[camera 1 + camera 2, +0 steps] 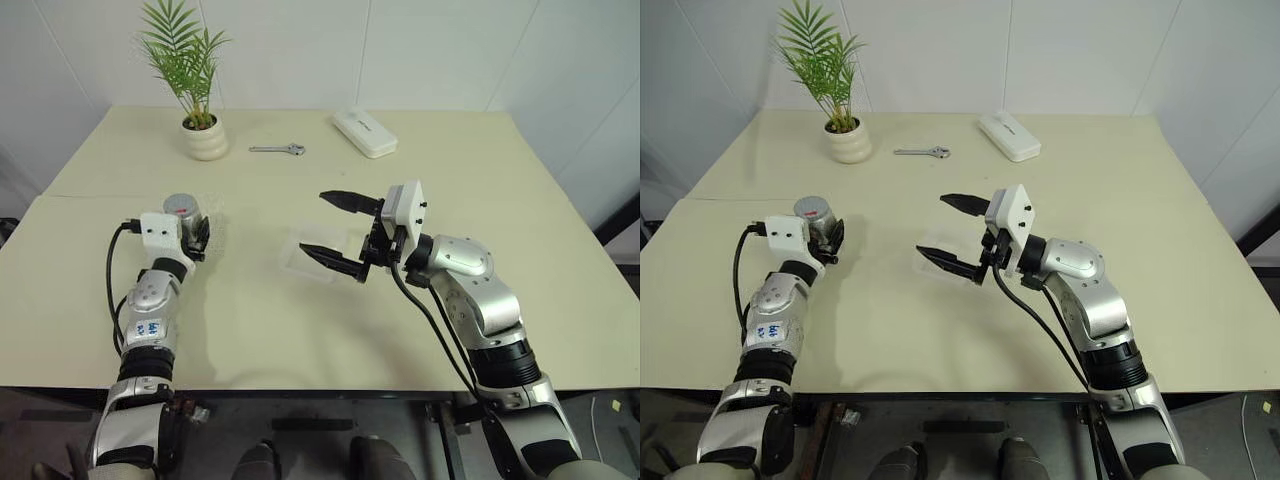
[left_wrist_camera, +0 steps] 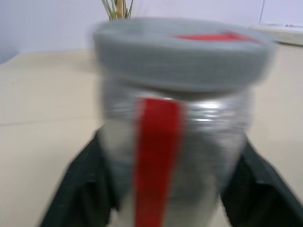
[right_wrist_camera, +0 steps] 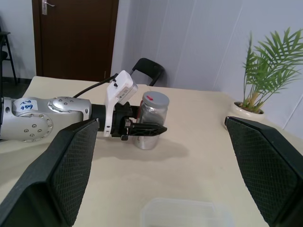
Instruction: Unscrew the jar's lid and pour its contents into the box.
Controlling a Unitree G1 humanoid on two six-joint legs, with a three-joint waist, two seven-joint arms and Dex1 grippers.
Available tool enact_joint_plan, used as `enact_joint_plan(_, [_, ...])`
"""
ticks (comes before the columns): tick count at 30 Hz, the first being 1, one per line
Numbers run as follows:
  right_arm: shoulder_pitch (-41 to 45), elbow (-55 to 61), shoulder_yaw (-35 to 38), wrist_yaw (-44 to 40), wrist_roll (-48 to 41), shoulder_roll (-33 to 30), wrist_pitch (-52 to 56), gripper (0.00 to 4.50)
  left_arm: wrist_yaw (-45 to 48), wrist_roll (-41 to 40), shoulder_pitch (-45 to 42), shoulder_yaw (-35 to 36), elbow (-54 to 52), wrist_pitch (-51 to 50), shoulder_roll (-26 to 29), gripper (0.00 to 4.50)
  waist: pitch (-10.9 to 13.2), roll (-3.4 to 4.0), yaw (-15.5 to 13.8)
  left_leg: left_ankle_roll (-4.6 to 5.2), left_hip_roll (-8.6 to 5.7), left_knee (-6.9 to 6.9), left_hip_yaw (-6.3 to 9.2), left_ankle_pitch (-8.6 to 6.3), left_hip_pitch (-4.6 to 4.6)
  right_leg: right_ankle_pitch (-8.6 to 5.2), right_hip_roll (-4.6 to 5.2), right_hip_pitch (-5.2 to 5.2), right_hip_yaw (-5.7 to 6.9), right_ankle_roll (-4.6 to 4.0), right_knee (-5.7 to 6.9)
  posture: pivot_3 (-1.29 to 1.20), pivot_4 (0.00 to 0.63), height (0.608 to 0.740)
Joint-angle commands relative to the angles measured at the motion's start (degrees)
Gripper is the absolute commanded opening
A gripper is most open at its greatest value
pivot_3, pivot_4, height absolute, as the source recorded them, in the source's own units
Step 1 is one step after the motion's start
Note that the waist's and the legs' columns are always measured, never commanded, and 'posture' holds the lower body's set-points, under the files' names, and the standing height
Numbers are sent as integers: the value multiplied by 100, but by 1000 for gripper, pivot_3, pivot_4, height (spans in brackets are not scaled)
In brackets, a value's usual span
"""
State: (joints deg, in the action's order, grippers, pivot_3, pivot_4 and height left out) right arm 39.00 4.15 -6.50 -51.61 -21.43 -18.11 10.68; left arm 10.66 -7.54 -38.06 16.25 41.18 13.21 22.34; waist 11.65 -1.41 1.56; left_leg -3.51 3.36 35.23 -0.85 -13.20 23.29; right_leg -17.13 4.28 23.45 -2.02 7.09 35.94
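Observation:
The clear jar [image 1: 186, 222] with a red strip stands upright on the left side of the table, its grey lid [image 1: 181, 205] with a red mark screwed on. My left gripper [image 1: 193, 232] is shut on the jar's body; black fingers [image 2: 78, 189] press it from both sides below the lid [image 2: 180, 52]. The contents cannot be made out through the wall. The clear shallow box [image 1: 290, 258] lies at mid-table. My right gripper [image 1: 312, 222] hangs open well above it, pointing toward the jar [image 3: 151, 125], with nothing between its fingers.
At the back of the table stand a white ribbed plant pot [image 1: 205, 140], a small metal wrench [image 1: 278, 150] and a white oblong case [image 1: 365, 132]. Bare tabletop lies between the jar and the box and along the front edge.

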Motion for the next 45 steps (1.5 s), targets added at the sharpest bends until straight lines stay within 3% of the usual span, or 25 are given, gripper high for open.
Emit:
enact_joint_plan(1, [-37, 246, 46, 55, -30, -26, -3, 4500, 114, -98, -131, 64, 106, 310, 65, 1927, 0, 0, -3, 0, 0, 0, -1, 0, 0, 0, 0, 0, 0, 0, 0, 0, 150, 740])
enact_joint_plan(6, [-106, 305, 25, 140, -49, 19, 91, 4500, 711, -567, -132, 96, -411, 100, 35, 1927, 0, -1, -11, 0, 0, 0, -1, 0, 0, 0, 0, 0, 0, 0, 0, 0, 150, 740])
enact_joint_plan(11, [196, 671, 17, 718, -260, 174, 1141, 4500, 2042, -1671, 313, -100, -2807, -1871, 689, 1927, 2, -3, 40, -7, 11, 0, -1, -1, 10, 0, -9, 11, -3, 0, 6, 0, 150, 740])
enact_joint_plan(16, [571, 914, -104, 1017, -422, 385, 1914, 4500, 2860, -2366, 543, -429, -4038, -3622, 1392, 1927, 2, -2, 28, -22, 36, -3, -5, -4, 0, -6, -41, 15, -21, -15, 14, 0, 150, 740])
enact_joint_plan(19, [1114, 757, -233, 1505, -479, 690, 2968, 4500, 3406, -2601, 727, -883, -4621, -4264, 1588, 1927, 2, -1, 37, -21, 35, -3, -7, -5, -2, -6, -43, 14, -28, -17, 13, 0, 150, 740])
enact_joint_plan(31, [1545, 392, -552, 1331, -372, 894, 3189, 4500, 3691, -2731, 711, -1093, -4912, -4598, 1323, 1927, 2, -2, 25, -17, 43, -3, -7, -8, 7, -6, -53, 24, -33, -27, 5, 0, 150, 740])
enact_joint_plan(45, [1512, 217, -184, 1365, -642, 992, 3432, 4500, 3904, -2603, 721, -1120, -4826, -4352, 1206, 1927, 2, -2, 19, -18, 45, -5, -10, -9, 8, -7, -57, 27, -37, -27, 5, 0, 150, 740])
